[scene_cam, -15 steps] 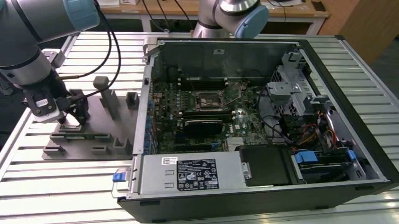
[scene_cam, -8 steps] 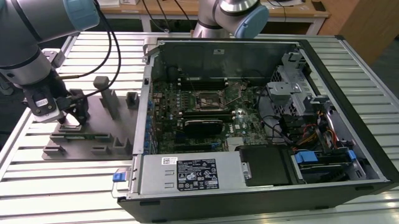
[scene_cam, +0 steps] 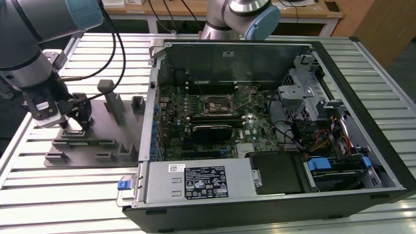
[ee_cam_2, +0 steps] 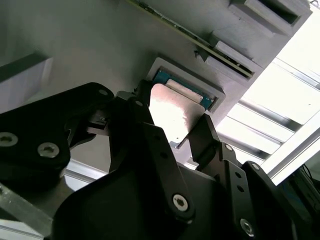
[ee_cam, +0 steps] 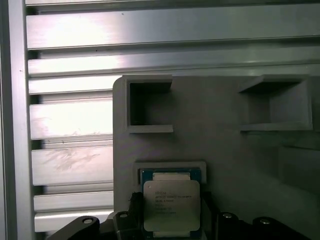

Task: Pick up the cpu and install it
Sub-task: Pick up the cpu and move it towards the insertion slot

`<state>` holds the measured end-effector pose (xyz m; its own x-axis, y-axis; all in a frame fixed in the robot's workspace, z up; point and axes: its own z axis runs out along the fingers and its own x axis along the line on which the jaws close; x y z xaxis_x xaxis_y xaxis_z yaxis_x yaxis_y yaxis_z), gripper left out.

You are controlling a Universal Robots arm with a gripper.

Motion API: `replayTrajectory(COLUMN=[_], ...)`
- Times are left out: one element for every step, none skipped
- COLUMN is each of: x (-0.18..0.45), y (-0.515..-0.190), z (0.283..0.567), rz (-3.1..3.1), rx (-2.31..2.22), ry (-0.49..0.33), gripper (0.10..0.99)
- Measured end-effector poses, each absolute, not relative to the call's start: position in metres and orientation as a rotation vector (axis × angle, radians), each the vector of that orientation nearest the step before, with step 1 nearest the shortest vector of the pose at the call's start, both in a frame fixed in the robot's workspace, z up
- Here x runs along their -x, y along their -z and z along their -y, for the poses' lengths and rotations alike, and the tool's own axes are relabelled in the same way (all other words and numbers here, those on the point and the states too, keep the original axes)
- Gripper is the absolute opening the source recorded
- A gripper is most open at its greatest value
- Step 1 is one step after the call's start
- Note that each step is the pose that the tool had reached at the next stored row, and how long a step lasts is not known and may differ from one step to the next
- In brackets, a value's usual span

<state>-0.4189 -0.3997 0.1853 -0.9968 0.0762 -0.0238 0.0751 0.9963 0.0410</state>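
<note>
In the exterior view, the arm's black gripper (scene_cam: 73, 126) was down on the flat grey plastic fixture plate (scene_cam: 104, 127), to the exterior view's left of the open black computer case (scene_cam: 273, 210).

In the second wrist view, the gripper (ee_cam_2: 172, 120) straddled the cpu (ee_cam_2: 175, 106), a flat square chip with a silver metal top. The cpu lay in a shallow grey pocket (ee_cam_2: 200, 79). The gripper was clenched on it.

In the first wrist view, the cpu (ee_cam: 171, 202) sat in that pocket (ee_cam: 170, 165), near the ribbed aluminium table (ee_cam: 70, 120).
</note>
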Motion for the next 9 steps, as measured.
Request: replayTrajectory(x=[0.419, 0.419, 0.419, 0.419, 0.419, 0.419, 0.419, 0.419, 0.419], y=[-0.186, -0.187, -0.189, -0.190, -0.191, -0.192, -0.194, -0.195, -0.202], z=[0.400, 0.400, 0.400, 0.400, 0.400, 0.400, 0.400, 0.400, 0.400], rz=[-3.113, -3.113, -3.113, -3.113, -3.113, -3.113, -3.113, -3.113, -3.113], rx=[-0.118, -0.118, -0.118, -0.118, -0.118, -0.118, -0.118, -0.118, -0.118], ry=[-0.063, -0.063, -0.063, -0.063, -0.063, -0.063, -0.063, -0.063, -0.063], gripper=[0.545, 0.545, 0.545, 0.545, 0.545, 0.545, 0.545, 0.545, 0.545])
